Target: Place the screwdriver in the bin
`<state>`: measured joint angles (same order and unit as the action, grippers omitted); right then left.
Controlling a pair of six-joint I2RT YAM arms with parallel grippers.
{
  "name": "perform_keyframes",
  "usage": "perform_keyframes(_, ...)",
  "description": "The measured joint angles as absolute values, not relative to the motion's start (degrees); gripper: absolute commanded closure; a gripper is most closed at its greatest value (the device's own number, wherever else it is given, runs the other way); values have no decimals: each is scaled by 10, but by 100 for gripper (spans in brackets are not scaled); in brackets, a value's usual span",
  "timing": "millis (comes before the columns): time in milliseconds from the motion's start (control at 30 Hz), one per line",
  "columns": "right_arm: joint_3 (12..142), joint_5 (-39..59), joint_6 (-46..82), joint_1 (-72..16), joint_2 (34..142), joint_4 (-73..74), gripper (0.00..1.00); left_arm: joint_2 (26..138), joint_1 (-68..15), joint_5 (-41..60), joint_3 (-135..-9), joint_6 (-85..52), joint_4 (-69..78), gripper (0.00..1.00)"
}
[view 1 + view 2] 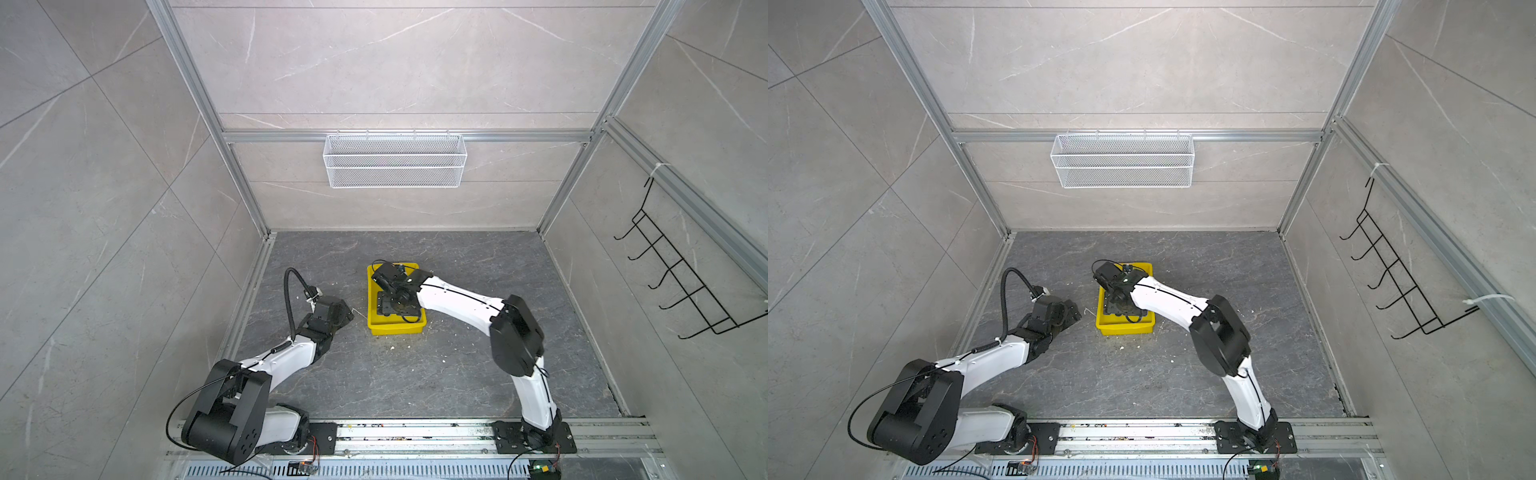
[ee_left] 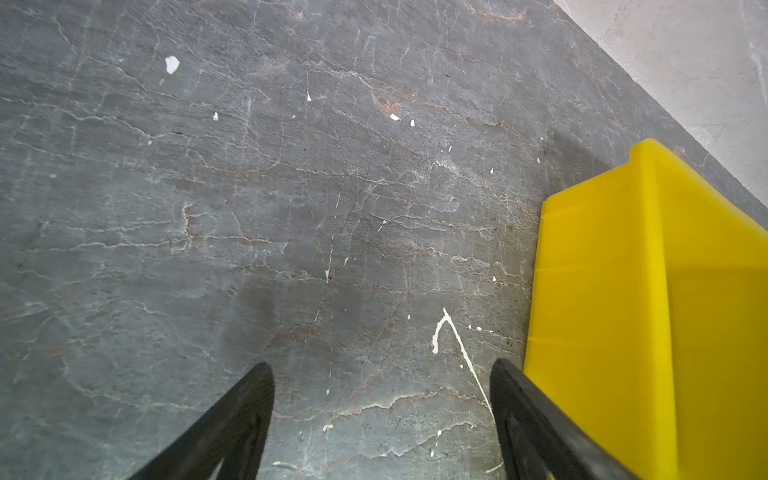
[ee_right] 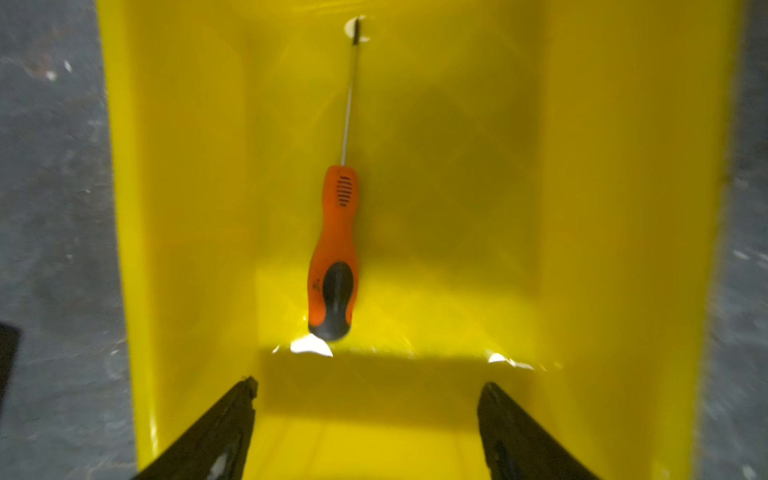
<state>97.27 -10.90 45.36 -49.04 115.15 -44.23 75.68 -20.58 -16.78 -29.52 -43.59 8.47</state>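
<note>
The screwdriver [image 3: 336, 249] lies inside the bin [image 3: 615, 187], its shaft pointing away from the right pincer [image 3: 368, 388]. That pincer hangs released just behind the butt, touching nothing. The left pincer [image 2: 382, 368] gapes empty over the counter [image 2: 249, 208], beside the bin.

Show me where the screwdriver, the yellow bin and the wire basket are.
screwdriver [image 3: 337, 224]: right wrist view, orange handle.
bin [image 1: 395, 328]: a top view, near outer wall.
wire basket [image 1: 395, 164]: a top view, front mesh panel.

Right arm reaches forward, wrist pitched down, right gripper [image 3: 368, 384] fingers [image 3: 224, 424] wide apart; left gripper [image 2: 380, 370] low, fingers [image 2: 241, 407] parted too
</note>
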Motion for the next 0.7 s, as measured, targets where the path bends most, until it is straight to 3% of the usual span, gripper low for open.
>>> perform_keyframes(300, 858, -203, 423, -484, 897, -463, 2, 761, -206, -185, -329, -431, 62, 0)
perform_keyframes(433, 809, -243, 374, -426, 822, -455, 4, 759, -206, -201, -326, -434, 49, 0)
perform_keyframes(700, 560, -342, 163, -274, 786, -198, 11, 724, -206, -194, -272, -421, 82, 0)
